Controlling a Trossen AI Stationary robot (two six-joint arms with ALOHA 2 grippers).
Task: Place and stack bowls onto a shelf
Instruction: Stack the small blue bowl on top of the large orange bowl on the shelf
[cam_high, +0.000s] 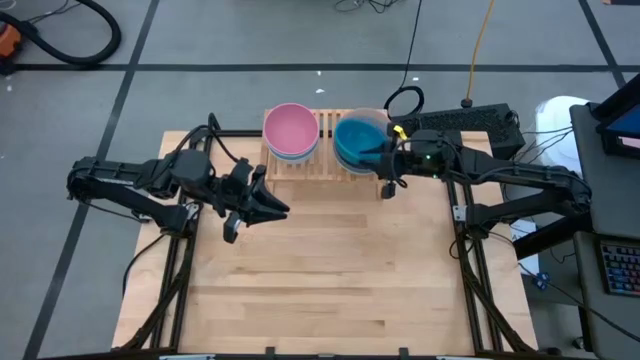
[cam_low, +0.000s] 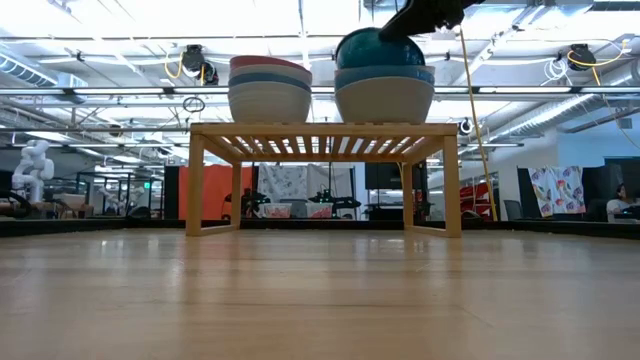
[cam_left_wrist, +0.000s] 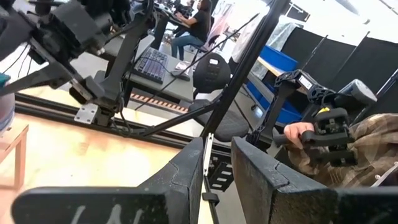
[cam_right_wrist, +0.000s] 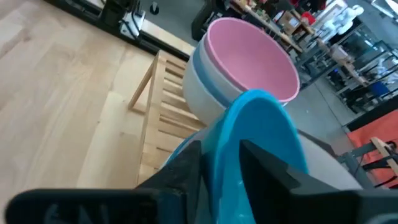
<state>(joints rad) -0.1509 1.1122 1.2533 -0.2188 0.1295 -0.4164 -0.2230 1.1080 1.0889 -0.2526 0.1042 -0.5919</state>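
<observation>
Bowls already sit in two stacks on the shelf (cam_high: 300, 165); your right gripper (cam_high: 385, 152) pinches the blue bowl's (cam_high: 358, 140) rim above the right stack, probably for nesting. Left gripper (cam_high: 262, 205) waits before the shelf, fingers slightly apart.

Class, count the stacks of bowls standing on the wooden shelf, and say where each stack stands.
2. The stack topped by a pink bowl stands on the shelf's left half; the stack topped by a blue bowl, held by the right gripper, stands on its right half.
</observation>
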